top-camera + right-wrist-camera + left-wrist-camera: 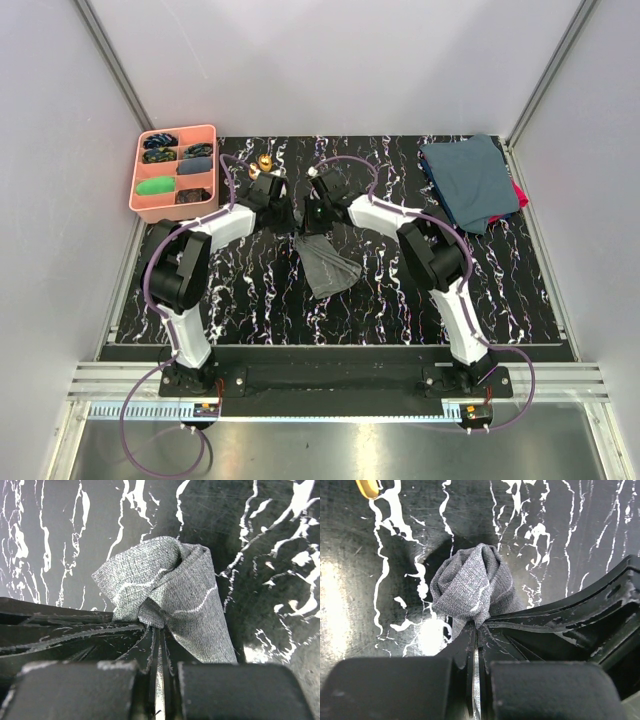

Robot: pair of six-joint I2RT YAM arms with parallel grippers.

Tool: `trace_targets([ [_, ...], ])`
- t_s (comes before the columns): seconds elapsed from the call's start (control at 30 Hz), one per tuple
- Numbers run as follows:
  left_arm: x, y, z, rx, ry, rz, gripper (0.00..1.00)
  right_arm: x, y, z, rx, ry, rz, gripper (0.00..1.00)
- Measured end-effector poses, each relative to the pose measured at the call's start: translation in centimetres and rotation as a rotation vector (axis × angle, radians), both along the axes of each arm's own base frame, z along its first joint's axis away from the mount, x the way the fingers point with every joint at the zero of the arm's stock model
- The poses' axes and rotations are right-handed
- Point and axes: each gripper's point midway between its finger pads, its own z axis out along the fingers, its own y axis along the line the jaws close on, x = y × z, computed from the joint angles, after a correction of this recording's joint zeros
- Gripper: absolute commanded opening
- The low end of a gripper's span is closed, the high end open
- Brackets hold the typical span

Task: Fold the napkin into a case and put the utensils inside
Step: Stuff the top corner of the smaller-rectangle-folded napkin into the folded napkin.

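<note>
The grey napkin [327,262] lies on the middle of the black marbled table, its back end bunched between my two grippers. My left gripper [477,626] is shut on one gathered corner of the napkin [470,582]. My right gripper [159,628] is shut on another corner of the napkin [170,580], with a pale stitched hem showing. The two grippers [300,212] sit close together. One gold utensil [264,162] lies at the back of the table, and its tip shows in the left wrist view [367,487]. The second utensil is not clearly seen.
A pink compartment tray [211,130] with small items stands at the back left. Dark blue-teal cloths [470,180] are stacked at the back right over something red. Grey walls enclose the table on three sides.
</note>
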Motion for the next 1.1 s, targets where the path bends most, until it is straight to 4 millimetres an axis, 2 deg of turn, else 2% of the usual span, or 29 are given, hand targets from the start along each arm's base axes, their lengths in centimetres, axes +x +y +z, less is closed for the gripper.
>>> trace_targets([
  [0.13,0.1,0.4,-0.2,0.016,-0.005,0.01,0.0,0.3,0.5,0.0,0.031,0.021,0.022,0.1],
  [0.2,0.2,0.4,-0.1,0.016,-0.007,0.01,0.0,0.4,0.5,0.0,0.043,0.029,0.035,0.23],
  [0.3,0.1,0.5,-0.2,0.021,-0.006,0.009,0.0,0.4,0.4,0.1,0.053,0.026,0.056,0.3],
  [0.5,-0.4,1.0,-0.6,0.044,0.02,0.011,0.0,-0.4,-0.4,0.1,0.079,0.024,0.083,0.33],
  [0.63,-0.7,1.4,-0.7,0.067,0.034,0.013,0.11,-1.1,-0.7,0.4,0.084,0.026,0.099,0.36],
  [0.77,-0.8,1.9,-0.7,0.099,0.035,0.016,0.3,-1.2,-0.6,0.9,0.098,0.018,0.116,0.41],
  [0.9,-0.5,2.1,-0.2,0.113,0.026,0.015,0.35,-1.1,-0.8,1.1,0.102,0.015,0.118,0.46],
  [1.1,0.3,2.0,1.0,0.119,0.002,0.015,0.32,-0.8,-1.0,1.2,0.101,-0.001,0.123,0.46],
])
